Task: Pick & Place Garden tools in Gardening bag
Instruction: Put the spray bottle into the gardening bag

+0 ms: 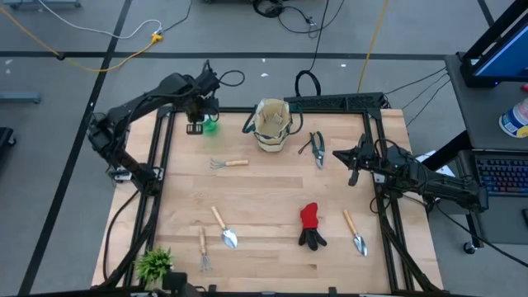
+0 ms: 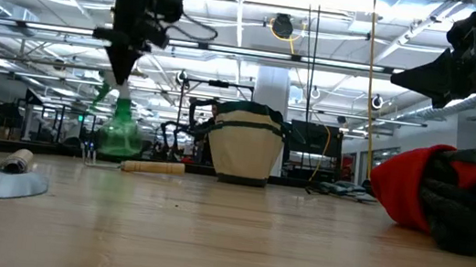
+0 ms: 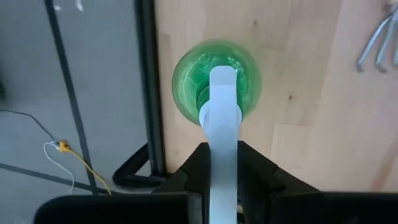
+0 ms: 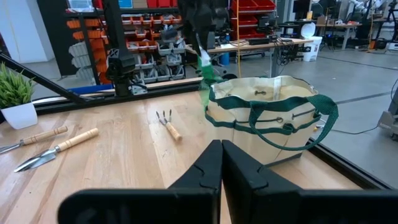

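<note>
My left gripper (image 1: 195, 125) is at the table's far left, pointing down and shut on the green spray bottle (image 1: 211, 125) with its white head; it also shows in the low view (image 2: 123, 68). The beige gardening bag (image 1: 272, 124) stands upright at the far middle. The black pruning shears (image 1: 316, 147) lie to its right. A small rake (image 1: 228, 163), a trowel (image 1: 224, 229), a second rake (image 1: 204, 250), the red-and-black glove (image 1: 311, 224) and another trowel (image 1: 355, 233) lie flat on the table. My right gripper (image 1: 351, 158) hovers shut and empty right of the shears. My left gripper pinches the bottle's white spray head (image 3: 222, 134) between its two fingers (image 3: 193, 168), one on each side. The fingers come from above, pointing down. The green body (image 2: 118, 132) hangs upright below the fingers; whether its base is clear of the table I cannot tell.
A small spiky green plant (image 1: 154, 264) in a white pot stands at the near left corner. Black frame rails (image 1: 165, 157) run along the table's left and right edges. Bare wood lies in the table's middle, between the bag and the glove.
</note>
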### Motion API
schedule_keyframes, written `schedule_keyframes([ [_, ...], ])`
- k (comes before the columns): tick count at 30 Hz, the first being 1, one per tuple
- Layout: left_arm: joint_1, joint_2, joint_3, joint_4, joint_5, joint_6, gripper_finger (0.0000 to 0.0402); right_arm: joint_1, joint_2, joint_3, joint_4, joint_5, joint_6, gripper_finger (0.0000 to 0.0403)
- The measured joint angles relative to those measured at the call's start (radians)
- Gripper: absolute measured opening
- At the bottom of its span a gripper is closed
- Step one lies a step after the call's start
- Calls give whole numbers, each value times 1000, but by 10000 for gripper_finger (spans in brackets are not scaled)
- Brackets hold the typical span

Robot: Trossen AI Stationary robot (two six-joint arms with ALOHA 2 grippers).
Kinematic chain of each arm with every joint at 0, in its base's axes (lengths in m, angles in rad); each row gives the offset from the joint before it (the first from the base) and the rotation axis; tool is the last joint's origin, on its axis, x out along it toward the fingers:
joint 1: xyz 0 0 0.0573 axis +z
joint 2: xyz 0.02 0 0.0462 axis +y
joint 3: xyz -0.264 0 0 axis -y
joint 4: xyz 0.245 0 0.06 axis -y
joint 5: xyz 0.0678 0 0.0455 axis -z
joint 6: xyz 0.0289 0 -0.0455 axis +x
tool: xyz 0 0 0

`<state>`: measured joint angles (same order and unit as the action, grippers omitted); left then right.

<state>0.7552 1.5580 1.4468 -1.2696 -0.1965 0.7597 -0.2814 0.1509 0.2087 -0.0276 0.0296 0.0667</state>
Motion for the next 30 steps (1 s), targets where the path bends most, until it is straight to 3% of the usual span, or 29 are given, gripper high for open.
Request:
schedule_keyframes([
  [5,-53,0,160,-69,14,-63,57,0,0,0,0,0,0,0],
  [16,-181,0,485,-57,14,-180,53,0,0,0,0,0,0,0],
  [23,-258,-1,531,39,14,-218,52,0,0,0,0,0,0,0],
  [30,-331,51,533,146,13,-110,56,0,0,0,0,0,0,0],
])
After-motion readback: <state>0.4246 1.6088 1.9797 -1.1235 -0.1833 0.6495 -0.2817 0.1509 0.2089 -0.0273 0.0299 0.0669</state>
